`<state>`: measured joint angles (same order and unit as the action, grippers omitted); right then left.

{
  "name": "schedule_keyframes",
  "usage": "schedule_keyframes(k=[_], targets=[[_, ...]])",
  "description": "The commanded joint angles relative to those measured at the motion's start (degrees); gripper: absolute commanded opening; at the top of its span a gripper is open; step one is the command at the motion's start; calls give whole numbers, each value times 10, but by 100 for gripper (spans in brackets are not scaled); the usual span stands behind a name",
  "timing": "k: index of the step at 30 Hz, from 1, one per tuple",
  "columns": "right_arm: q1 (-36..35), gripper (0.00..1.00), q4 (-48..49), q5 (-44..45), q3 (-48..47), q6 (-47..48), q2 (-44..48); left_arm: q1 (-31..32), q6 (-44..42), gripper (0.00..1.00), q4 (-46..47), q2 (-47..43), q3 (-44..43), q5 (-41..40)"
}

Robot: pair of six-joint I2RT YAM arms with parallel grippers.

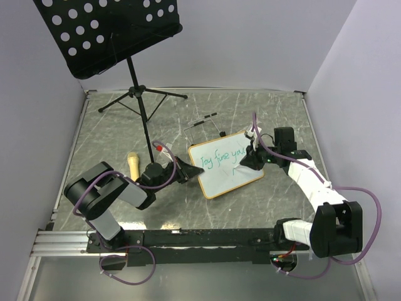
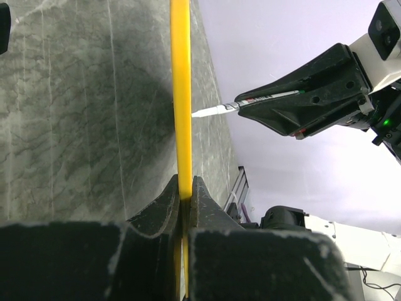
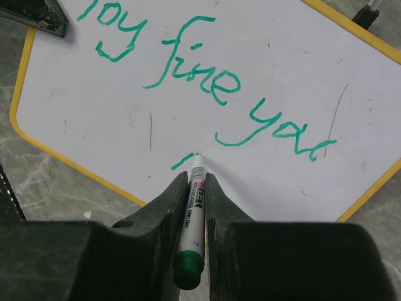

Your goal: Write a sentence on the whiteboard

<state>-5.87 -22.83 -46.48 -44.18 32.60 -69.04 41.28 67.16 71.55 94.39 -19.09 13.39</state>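
Landmark: whiteboard [image 1: 225, 164], on the bench [image 1: 113, 132], turned askew; lying flat or tipped up, cannot tell
Text on board: green script, roughly "Joy fine you", along the upper part; one short stroke below "fine"
Left pincer [image 2: 186, 194]: clamped on the board's left frame edge; jaws narrow, with the frame between them
Right pincer [image 3: 196, 182]: over the board's lower right part, closed on the marker [image 3: 195, 207]; cap end toward the wrist, tip touching the white face at the end of the short stroke
Step (judged): second line of the sentence barely begun; first line looks done
Risk 1: pen pressure could turn the board in the left pincer, which grips only a thin edge; letters would skew
Risk 2: little room between tip and lower frame; a low stroke would run onto the frame
Risk 3: marker could slide back between the jaws under hard pressure; the line would skip
Risk 4: right pincer crossing wet ink could smear "you"
Off-board: music stand [image 1: 109, 34], well beyond the board's far left corner; not involved
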Motion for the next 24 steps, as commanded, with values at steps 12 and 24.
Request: schedule_keyframes(k=[12, 24], targets=[[14, 0, 9, 42, -14, -6, -22, 2, -4, 1, 176, -7, -8, 1], [22, 0, -25, 14, -25, 11, -30, 3, -3, 1, 177, -6, -8, 1]])
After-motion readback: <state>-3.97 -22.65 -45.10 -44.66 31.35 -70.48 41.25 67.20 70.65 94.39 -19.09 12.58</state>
